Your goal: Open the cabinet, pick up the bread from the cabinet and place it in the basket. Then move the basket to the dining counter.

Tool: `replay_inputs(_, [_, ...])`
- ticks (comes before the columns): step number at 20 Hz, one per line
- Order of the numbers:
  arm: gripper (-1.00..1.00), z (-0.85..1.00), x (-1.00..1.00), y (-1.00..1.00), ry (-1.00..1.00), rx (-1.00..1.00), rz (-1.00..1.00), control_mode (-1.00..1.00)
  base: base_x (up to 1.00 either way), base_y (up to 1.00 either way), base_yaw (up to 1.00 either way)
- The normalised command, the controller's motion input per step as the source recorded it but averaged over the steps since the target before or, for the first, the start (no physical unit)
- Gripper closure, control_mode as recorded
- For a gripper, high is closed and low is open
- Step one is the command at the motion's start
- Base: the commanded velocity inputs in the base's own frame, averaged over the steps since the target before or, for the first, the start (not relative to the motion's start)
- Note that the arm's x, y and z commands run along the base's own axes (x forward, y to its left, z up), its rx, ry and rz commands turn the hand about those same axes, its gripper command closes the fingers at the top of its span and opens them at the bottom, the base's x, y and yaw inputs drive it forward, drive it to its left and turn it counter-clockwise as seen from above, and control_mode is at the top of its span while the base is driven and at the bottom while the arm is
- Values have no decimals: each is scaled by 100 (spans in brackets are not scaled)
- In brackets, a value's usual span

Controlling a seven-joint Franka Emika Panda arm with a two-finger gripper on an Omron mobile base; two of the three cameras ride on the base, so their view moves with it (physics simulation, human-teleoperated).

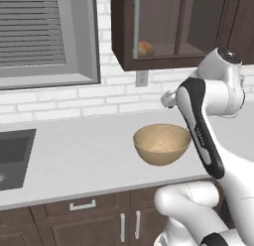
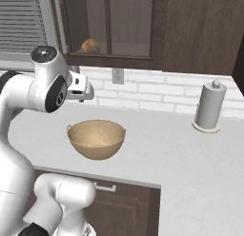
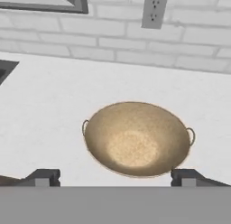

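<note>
Standing on the light grey surface [image 1: 74,155] is one basket [image 1: 161,144], tan and bowl-shaped, with two small handles at its rim and nothing inside it. One bread roll [image 1: 146,48] lies on the shelf of the cabinet [image 1: 124,31], behind the glass door, close to the one long silver handle [image 1: 136,26] on that door. The door is closed. One wall socket [image 1: 142,78] sits on the white brick wall just under the cabinet. One paper towel roll [image 2: 208,108] stands upright on the surface, well apart from the basket, toward the right in the right base view. One sink [image 1: 14,155] is set into the surface to the left in the left base view, beneath one window [image 1: 44,36].

The hand [image 3: 115,177] hangs above the basket, its two fingers [image 3: 43,178] spread wide with the basket's near rim between them in the hand view. It touches nothing and grips nothing. The bread is well above the hand, up in the cabinet.
</note>
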Motion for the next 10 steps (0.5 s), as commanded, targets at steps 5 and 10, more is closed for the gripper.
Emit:
replay_inputs(5, [-100, 23, -41, 0, -47, 0, 4, -100, 0, 0, 0])
replay_inputs(10, [-100, 39, -5, 0, -34, 0, 0, -100, 0, 0, 0])
